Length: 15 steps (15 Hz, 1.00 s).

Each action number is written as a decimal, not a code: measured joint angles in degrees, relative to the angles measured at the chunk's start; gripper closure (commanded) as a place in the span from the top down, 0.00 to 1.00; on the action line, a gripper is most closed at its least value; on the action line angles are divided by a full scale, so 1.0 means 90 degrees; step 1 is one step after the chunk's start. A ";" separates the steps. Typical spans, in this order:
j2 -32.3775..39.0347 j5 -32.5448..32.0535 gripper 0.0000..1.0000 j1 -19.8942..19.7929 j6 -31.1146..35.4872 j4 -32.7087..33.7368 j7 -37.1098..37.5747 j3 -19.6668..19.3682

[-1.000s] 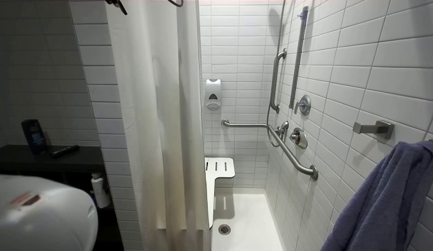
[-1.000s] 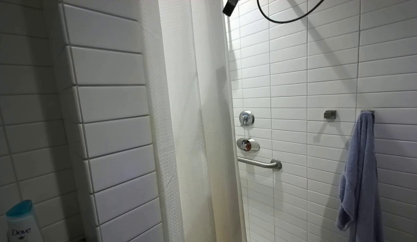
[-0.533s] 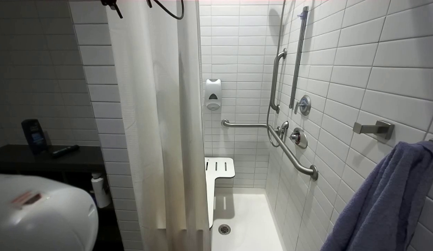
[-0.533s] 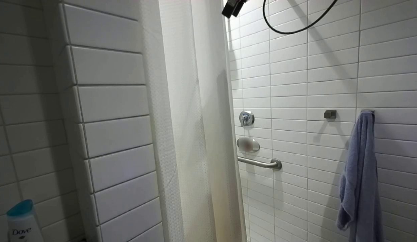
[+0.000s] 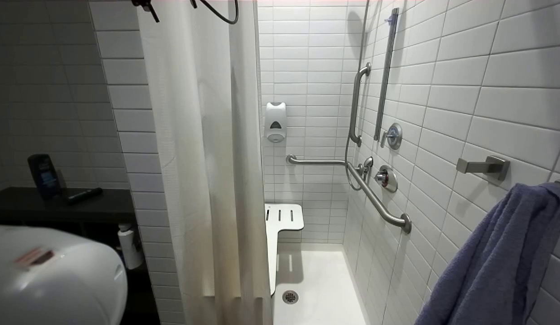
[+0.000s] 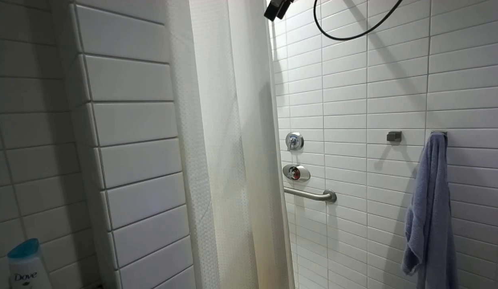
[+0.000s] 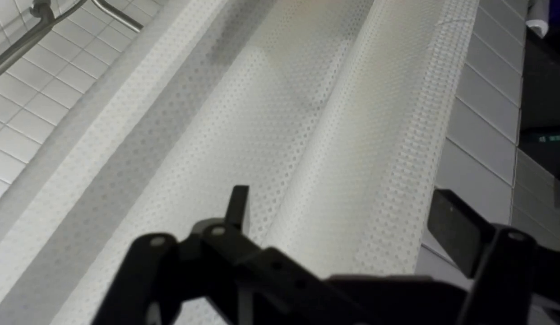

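White tiled walls (image 7: 480, 122) flank the shower curtain (image 7: 325, 149) in the wrist view, where the gripper (image 7: 345, 216) has its jaws wide apart in front of the folds, any contact unclear. In an exterior view the curtain hangs left of the soap dispenser (image 5: 275, 123), partly covering a white slotted seat (image 5: 286, 215), while a purple towel (image 5: 492, 257) hangs on the right. In an exterior view the gripper's fingertips (image 6: 272, 11) show at the top by the curtain's edge, with a Dove bottle (image 6: 26, 265) at lower left.
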 measured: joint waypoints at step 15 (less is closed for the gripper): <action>0.0004 -0.0142 1.00 0.0258 0.3065 -0.0337 0.0139 -0.0052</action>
